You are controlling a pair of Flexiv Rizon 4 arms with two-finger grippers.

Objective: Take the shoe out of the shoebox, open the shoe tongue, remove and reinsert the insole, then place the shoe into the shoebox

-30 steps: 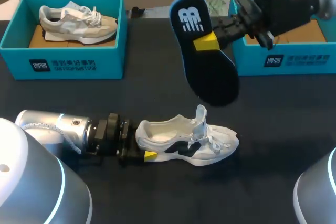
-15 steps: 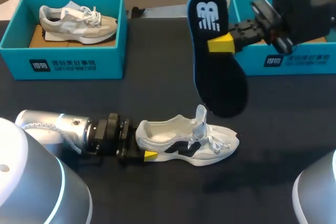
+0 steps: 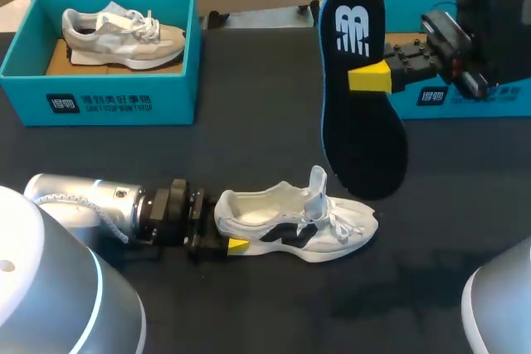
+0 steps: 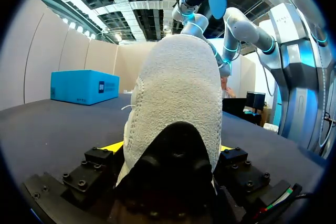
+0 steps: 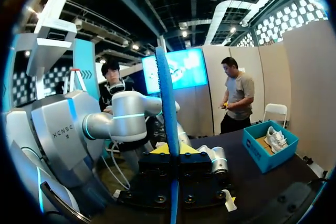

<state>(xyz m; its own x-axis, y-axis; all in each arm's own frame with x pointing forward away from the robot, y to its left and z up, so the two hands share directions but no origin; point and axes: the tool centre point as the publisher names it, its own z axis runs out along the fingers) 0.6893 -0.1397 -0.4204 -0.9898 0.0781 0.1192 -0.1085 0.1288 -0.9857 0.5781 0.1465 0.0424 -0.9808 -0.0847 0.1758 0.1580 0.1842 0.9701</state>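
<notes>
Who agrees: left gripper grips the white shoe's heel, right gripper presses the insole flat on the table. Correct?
No. The head view shows the right gripper holding the insole up in the air. The left gripper does grip the heel of the shoe.

A matte black table (image 3: 249, 134) fills the head view; light falls evenly across its top.

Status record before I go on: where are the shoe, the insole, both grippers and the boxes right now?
shoe: upright on the table, toe toward my right, tongue raised
insole: out of the shoe, held in the air above its toe end, logo end uppermost
left gripper: shut on the shoe's heel
right gripper: shut on the insole's edge
right shoebox: behind the right arm
left shoebox: holds a second shoe
</notes>
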